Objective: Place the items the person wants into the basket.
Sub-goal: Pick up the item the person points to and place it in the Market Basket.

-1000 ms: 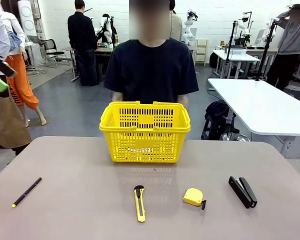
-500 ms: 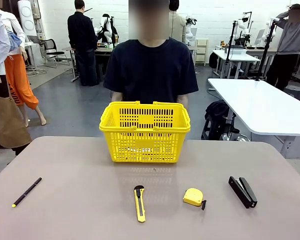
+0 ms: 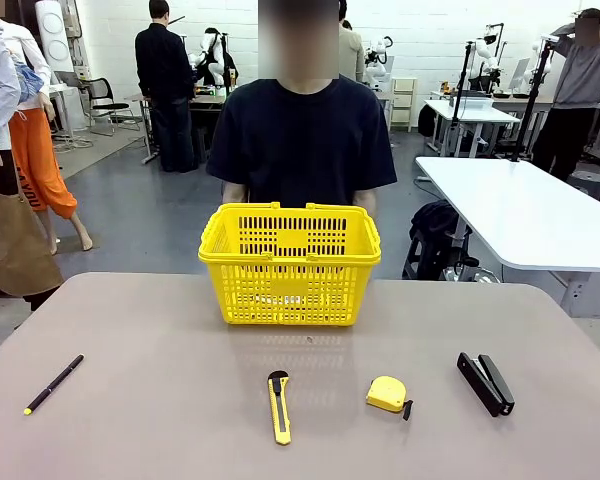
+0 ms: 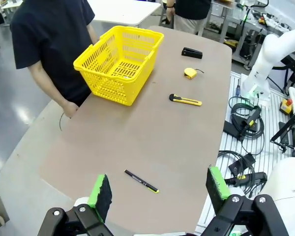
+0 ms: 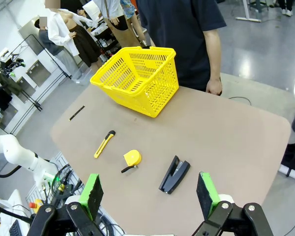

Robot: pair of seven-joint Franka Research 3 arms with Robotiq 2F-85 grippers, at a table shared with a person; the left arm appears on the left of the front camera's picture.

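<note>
Hovering well above the tabletop [image 3: 150, 430], the left gripper [image 4: 158, 189] holds its green-padded fingers [image 4: 100, 191] spread wide with nothing between them. Below it the thin black pen with a yellow tip [image 4: 141, 181] lies flat near the tabletop's left edge. The right gripper [image 5: 149, 193] has its fingers [image 5: 205, 192] released and empty too, above the black stapler [image 5: 174, 174], which rests at the tabletop's right side. Between pen and stapler, along the near side, lie the yellow-and-black utility knife [image 3: 279, 407] and, to its right and not touching it, the small yellow tape measure [image 3: 387, 394]. The yellow shopping basket [image 3: 290, 290] stands upright at the far middle of the tabletop with its handles folded down, well apart from all four tools. The person [image 3: 302, 140] in a black T-shirt stands just behind the basket at the far edge, arms down at the sides.
</note>
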